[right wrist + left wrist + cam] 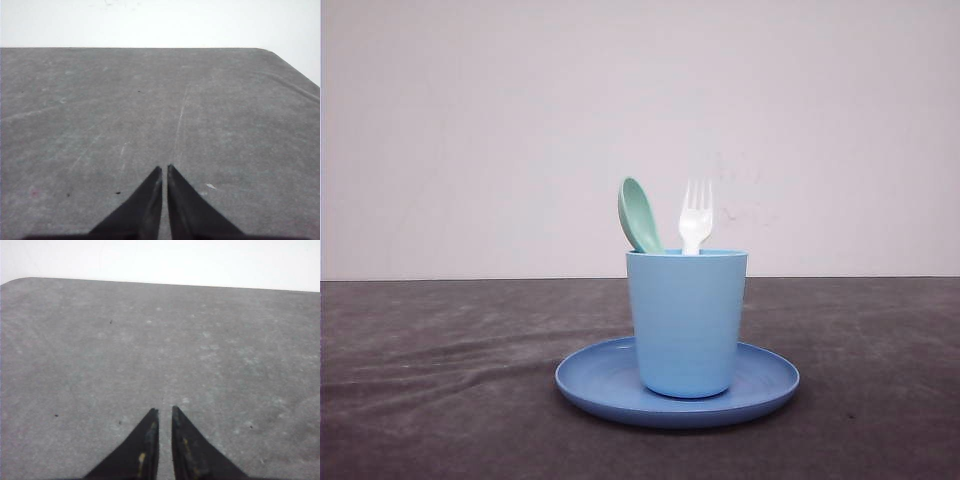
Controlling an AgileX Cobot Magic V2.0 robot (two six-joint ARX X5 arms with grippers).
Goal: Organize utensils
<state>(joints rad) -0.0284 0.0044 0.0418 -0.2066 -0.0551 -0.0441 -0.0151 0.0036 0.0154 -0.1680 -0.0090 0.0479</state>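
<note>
Standing in one light blue cup (686,322) on one blue plate (590,380): one white fork (695,217), tines up, and one mint-green spoon (638,214), bowl up. Left gripper (164,412) and right gripper (164,169) both closed, empty, over grey table (100,110).

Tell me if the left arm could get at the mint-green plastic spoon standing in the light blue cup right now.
Probably yes. The mint-green plastic spoon sticks up above the light blue cup, on its left side, nothing over it. The left gripper is shut and empty, so it must open first.
</note>
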